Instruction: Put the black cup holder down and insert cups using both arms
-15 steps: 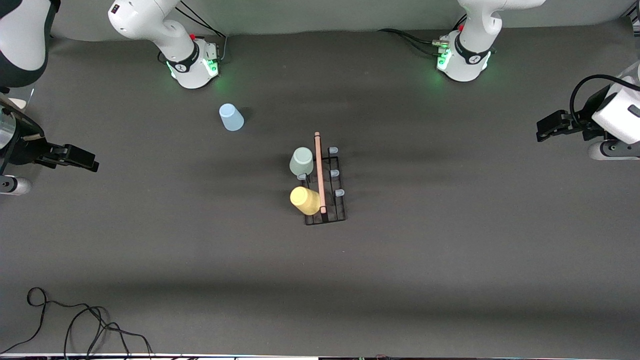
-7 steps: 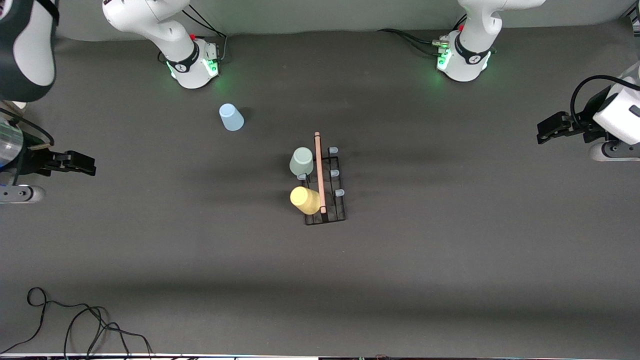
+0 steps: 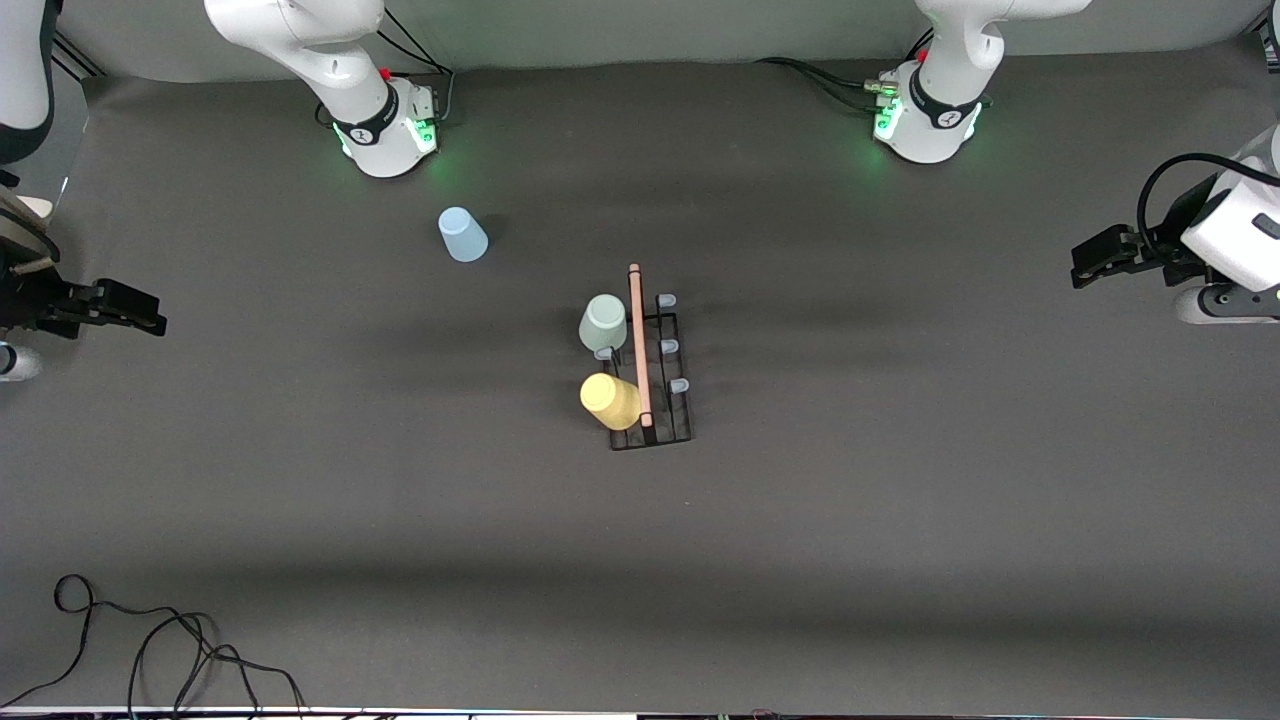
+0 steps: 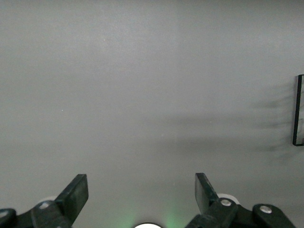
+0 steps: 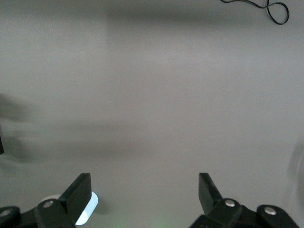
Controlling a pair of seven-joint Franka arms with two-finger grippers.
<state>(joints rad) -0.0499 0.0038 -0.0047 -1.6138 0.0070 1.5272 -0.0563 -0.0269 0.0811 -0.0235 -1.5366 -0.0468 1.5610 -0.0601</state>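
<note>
The black cup holder (image 3: 662, 385) with its wooden rod handle (image 3: 636, 345) stands mid-table. A pale green cup (image 3: 603, 322) and a yellow cup (image 3: 610, 401) sit tilted on its pegs, on the side toward the right arm's end. The light blue cup (image 3: 462, 235) stands alone on the table near the right arm's base. My right gripper (image 3: 150, 316) (image 5: 144, 190) hangs open and empty over the right arm's end of the table. My left gripper (image 3: 1085, 262) (image 4: 141, 190) hangs open and empty over the left arm's end. A corner of the holder (image 4: 298, 111) shows in the left wrist view.
A black cable (image 3: 150, 640) (image 5: 266, 7) lies coiled at the table's corner nearest the front camera, toward the right arm's end. Four pale-blue-tipped pegs (image 3: 668, 346) on the holder carry no cup. The dark grey table mat (image 3: 900, 500) is bare around the holder.
My right gripper has drawn back toward the right arm's end of the table, away from the holder. The left gripper has barely shifted. The cups and holder have not moved.
</note>
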